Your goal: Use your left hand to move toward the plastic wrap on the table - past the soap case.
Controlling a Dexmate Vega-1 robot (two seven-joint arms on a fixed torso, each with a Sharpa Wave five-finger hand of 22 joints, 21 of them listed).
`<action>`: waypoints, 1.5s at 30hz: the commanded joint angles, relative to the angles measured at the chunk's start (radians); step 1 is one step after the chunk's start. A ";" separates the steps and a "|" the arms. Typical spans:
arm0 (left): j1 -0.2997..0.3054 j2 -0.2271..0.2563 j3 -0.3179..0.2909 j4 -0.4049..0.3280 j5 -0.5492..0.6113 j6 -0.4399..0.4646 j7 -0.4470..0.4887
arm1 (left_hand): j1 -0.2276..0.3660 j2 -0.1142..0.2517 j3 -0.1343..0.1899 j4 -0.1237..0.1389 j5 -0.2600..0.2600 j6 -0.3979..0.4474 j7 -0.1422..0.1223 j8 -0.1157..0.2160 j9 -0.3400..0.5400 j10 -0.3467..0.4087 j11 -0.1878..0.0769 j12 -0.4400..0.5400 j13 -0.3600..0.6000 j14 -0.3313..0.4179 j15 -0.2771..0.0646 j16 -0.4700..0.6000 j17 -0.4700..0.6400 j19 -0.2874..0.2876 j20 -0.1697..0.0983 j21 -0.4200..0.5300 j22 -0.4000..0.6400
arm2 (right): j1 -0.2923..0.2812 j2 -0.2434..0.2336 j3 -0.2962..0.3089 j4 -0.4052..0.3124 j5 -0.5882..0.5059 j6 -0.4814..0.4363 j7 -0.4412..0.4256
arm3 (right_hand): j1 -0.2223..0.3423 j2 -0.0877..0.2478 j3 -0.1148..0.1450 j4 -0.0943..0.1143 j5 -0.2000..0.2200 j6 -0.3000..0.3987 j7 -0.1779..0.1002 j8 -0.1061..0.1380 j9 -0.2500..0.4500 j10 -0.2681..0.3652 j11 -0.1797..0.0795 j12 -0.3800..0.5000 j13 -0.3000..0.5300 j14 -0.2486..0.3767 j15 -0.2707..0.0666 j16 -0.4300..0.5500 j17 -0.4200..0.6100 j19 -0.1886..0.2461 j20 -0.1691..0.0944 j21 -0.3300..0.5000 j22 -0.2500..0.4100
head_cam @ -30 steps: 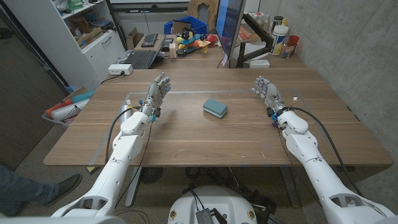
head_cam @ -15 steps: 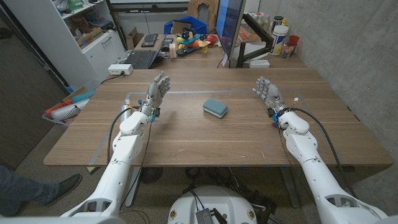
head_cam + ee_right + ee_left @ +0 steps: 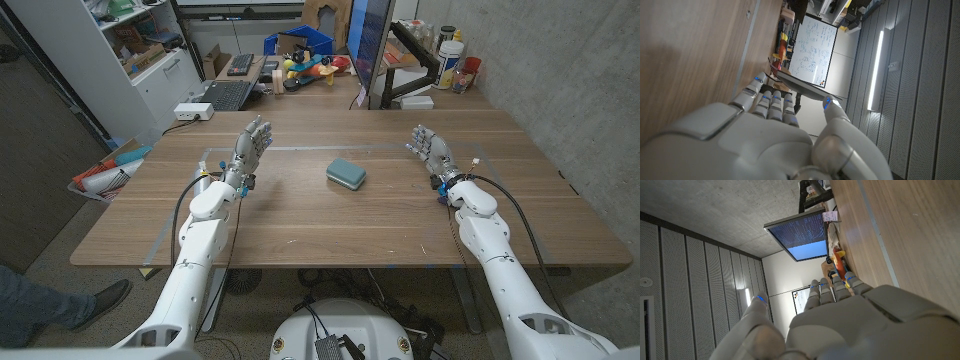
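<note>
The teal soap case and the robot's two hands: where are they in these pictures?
soap case (image 3: 346, 173), head view, middle of its lid.
left hand (image 3: 250, 146), head view, middle of the hand.
right hand (image 3: 428, 148), head view, middle of the hand.

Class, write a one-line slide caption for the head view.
Both open hands, left hand and right hand, flank a teal soap case on the wooden table.

Head camera looking down from above over the brown wooden table (image 3: 330, 215) and both white arms, each wrist camera sitting close behind its own hand, looking along the tabletop, all three sharing that table.
</note>
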 commanded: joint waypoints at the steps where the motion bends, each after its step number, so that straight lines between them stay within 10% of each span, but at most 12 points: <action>1: 0.020 -0.004 -0.020 -0.027 0.011 -0.004 -0.010 | 0.009 0.008 0.000 -0.005 0.001 -0.001 0.005 0.004 0.003 -0.004 0.001 0.006 0.003 -0.006 0.009 0.006 0.004 0.000 0.009 -0.005 0.003 | 0.006 0.018 0.007 0.007 -0.015 -0.002 0.009 | 0.003 0.006 -0.003 -0.003 0.007 0.006 -0.002 -0.003 0.002 0.012 0.003 -0.005 0.005 0.004 -0.001 0.005 0.001 0.002 0.003 0.004 0.005; 45: 0.128 0.030 -0.042 -0.178 0.121 -0.019 0.047 | 0.017 0.014 -0.002 -0.015 -0.002 0.004 0.004 0.006 0.003 -0.003 0.004 0.009 0.004 -0.004 0.006 0.008 0.003 0.002 0.017 -0.018 0.004 | 0.017 0.020 0.019 0.017 -0.024 0.006 0.024 | 0.002 0.011 -0.015 -0.005 0.007 0.010 -0.003 -0.008 0.002 0.015 0.001 -0.009 0.005 0.006 0.000 0.007 -0.008 0.001 0.004 0.005 0.005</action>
